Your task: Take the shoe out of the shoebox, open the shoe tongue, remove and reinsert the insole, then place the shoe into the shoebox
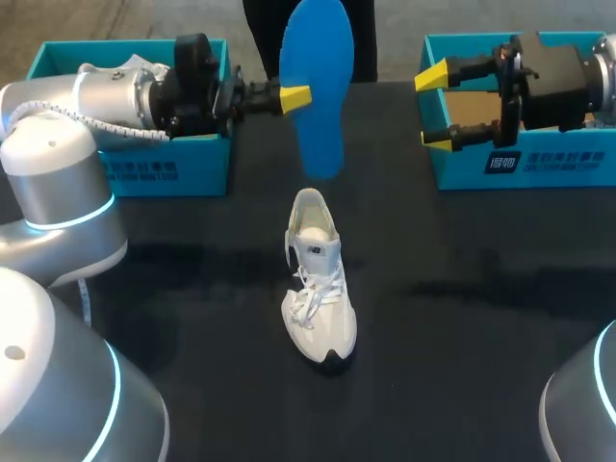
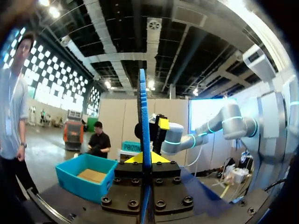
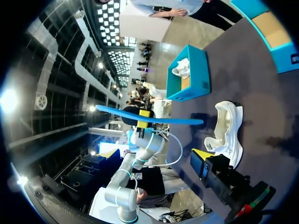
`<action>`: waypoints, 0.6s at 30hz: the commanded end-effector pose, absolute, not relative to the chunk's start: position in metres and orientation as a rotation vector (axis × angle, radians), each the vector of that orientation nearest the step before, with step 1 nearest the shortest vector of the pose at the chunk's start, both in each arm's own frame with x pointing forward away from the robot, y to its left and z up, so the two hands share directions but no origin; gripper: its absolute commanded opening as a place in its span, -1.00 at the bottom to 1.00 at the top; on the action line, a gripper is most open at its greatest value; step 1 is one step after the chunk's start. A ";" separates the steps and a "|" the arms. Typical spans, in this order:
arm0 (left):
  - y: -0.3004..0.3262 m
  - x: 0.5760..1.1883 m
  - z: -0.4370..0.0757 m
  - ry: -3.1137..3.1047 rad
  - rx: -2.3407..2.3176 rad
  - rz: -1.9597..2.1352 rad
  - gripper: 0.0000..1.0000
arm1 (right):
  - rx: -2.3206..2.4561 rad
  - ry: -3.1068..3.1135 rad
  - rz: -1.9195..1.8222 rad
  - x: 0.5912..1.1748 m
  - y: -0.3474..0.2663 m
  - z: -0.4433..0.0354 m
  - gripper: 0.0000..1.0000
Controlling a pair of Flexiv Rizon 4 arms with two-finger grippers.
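A robotics lab or test hall: a black-covered bench (image 1: pixel 462 308) carries a white shoe (image 1: pixel 318 289). My left arm (image 1: pixel 58 164) and right arm (image 1: pixel 582 414) flank the shoe, with the left shoebox (image 1: pixel 202 159) and right shoebox (image 1: pixel 539 168), both teal, beyond it.

Insole (image 1: pixel 316 87) aloft beyond shoe (image 1: pixel 320 289)

Off-task inventory: table and other shoe

Black table (image 1: pixel 462 318), matt dark top, runs across the whole head view; soft grey shadows lie on it along the near side and toward the right. Another white shoe (image 3: pixel 183 68) sits inside the teal box (image 3: pixel 202 70) at the table's far left corner, up against one end wall, with brown cardboard floor showing beside it (seen best from the right wrist view; in the head view the box's inside is partly hidden).
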State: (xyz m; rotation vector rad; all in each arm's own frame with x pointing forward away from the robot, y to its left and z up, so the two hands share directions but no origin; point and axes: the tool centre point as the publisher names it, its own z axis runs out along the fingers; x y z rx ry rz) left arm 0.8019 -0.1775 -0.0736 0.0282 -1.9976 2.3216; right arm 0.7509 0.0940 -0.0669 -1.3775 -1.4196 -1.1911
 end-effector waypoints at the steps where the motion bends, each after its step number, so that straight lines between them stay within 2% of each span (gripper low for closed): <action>1: -0.176 0.805 -0.071 -2.128 -0.835 2.793 -1.00 | -1.379 -1.422 -1.187 0.753 0.097 -0.067 1.00; 8: -0.176 0.803 -0.071 -2.123 -1.252 2.813 -1.00 | -1.379 -1.422 -1.187 0.753 0.097 -0.067 1.00; 18: -0.176 0.800 -0.086 -2.224 -2.107 2.364 -1.00 | -1.379 -1.422 -1.187 0.753 0.097 -0.067 1.00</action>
